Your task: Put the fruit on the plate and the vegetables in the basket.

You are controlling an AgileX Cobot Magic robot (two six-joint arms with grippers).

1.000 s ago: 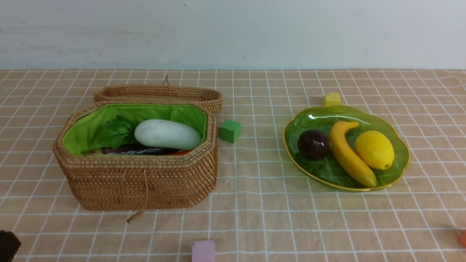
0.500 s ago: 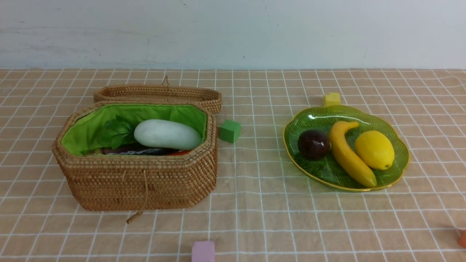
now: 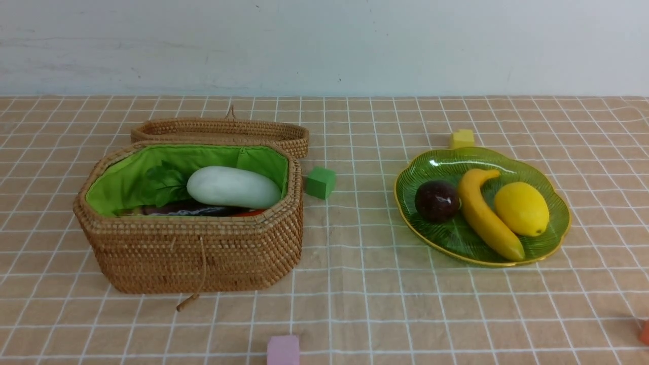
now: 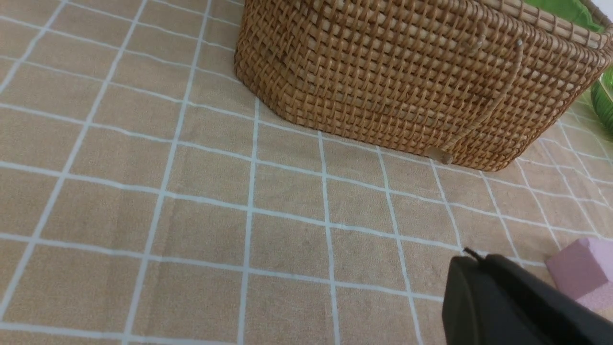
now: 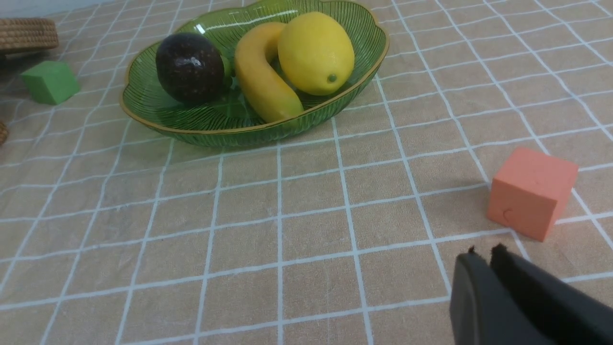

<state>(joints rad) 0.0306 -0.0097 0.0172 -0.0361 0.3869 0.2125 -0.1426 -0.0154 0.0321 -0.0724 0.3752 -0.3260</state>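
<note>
The wicker basket (image 3: 192, 253) stands open at the left. The white radish (image 3: 233, 187) lies on top inside it, with green leaves (image 3: 165, 185) beside it. Under it show the dark aubergine (image 3: 203, 209) and a sliver of orange carrot (image 3: 251, 212). On the green plate (image 3: 405, 213) at the right lie the maroon fruit (image 3: 437, 201), the banana (image 3: 487, 215) and the lemon (image 3: 521, 208). My left gripper (image 4: 471, 256) is shut and empty, low over the cloth in front of the basket (image 4: 407, 81). My right gripper (image 5: 484, 251) is shut with a hairline gap at its tips and holds nothing. It hangs short of the plate (image 5: 143, 115).
The basket's lid (image 3: 223, 131) lies folded back behind it. Foam cubes are scattered about: a green cube (image 3: 320, 182) beside the basket, a yellow cube (image 3: 462, 138) behind the plate, a pink cube (image 4: 582, 268) close to my left gripper, and an orange cube (image 5: 531, 191) just ahead of my right gripper.
A dark shape at the lower left corner of the front view one second ago has gone out of the picture. The basket, the plate and their contents have not moved.
</note>
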